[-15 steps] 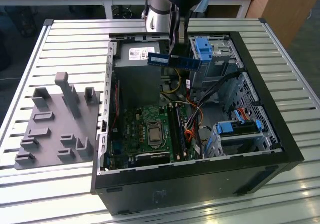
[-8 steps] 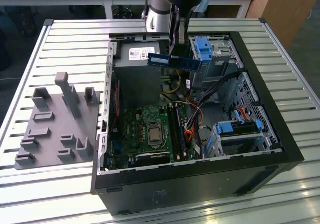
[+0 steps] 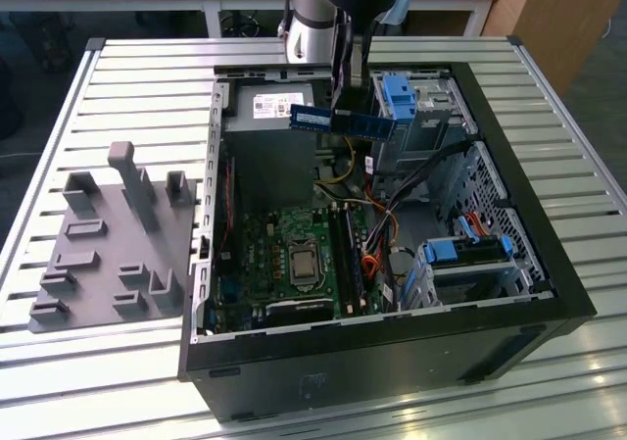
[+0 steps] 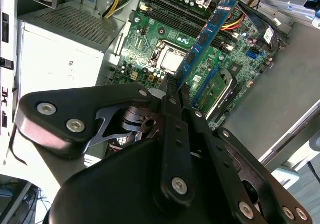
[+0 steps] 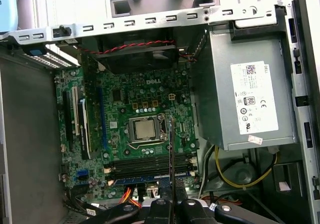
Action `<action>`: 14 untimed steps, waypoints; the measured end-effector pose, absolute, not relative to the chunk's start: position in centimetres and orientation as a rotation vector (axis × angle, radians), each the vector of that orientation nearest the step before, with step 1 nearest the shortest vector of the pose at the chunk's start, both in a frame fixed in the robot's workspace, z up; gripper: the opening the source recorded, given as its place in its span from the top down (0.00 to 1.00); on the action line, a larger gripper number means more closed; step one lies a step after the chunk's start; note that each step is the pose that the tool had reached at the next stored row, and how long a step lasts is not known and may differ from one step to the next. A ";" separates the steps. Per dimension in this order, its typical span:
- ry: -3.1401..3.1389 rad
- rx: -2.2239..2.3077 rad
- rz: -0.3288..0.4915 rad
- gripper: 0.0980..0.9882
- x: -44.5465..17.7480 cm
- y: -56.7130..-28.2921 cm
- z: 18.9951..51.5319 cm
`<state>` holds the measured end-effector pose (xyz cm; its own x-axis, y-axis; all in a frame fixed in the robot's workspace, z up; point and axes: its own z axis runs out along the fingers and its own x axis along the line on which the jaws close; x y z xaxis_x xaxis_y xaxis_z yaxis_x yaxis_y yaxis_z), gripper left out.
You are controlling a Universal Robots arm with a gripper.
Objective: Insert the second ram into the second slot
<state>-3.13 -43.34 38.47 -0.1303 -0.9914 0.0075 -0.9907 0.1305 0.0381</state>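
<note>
One robot arm (image 3: 318,14) hangs over the open computer case (image 3: 392,371), gripper (image 3: 350,105) clenched on the blue second ram (image 3: 343,120) above the motherboard (image 3: 284,254) inside.

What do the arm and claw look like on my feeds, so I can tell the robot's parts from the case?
The arm is a smooth silver-grey cylinder with a black section beside it. The claw is matte black, with flat linkage bars on rounded plates. It narrows to two slim fingers and is studded with round silver screws. I can make out no markings.
</note>
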 end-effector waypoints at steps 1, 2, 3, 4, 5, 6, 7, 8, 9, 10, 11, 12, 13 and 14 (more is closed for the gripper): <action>-2.340 2.049 -0.037 0.96 -3.1 -43.3 38.5; -2.342 2.047 -0.037 0.96 -3.1 -43.3 38.5; -2.346 2.043 -0.037 0.96 -3.1 -43.3 38.5; -2.349 2.039 -0.037 0.96 -3.1 -43.3 38.5; -2.353 2.035 -0.037 0.96 -3.1 -43.3 38.5; -2.356 2.031 -0.037 0.96 -3.1 -43.3 38.5; -2.360 2.027 -0.037 0.96 -3.1 -43.3 38.5; -2.362 2.024 -0.037 0.96 -3.1 -43.3 38.5; -2.365 2.021 -0.037 0.96 -3.1 -43.3 38.5; -2.368 2.018 -0.038 0.96 -3.1 -43.3 38.5; -2.370 2.015 -0.038 0.96 -3.1 -43.3 38.5; -2.373 2.012 -0.038 0.96 -3.1 -43.3 38.5; -2.375 2.009 -0.038 0.96 -3.1 -43.3 38.5; -2.377 2.007 -0.038 0.96 -3.1 -43.3 38.5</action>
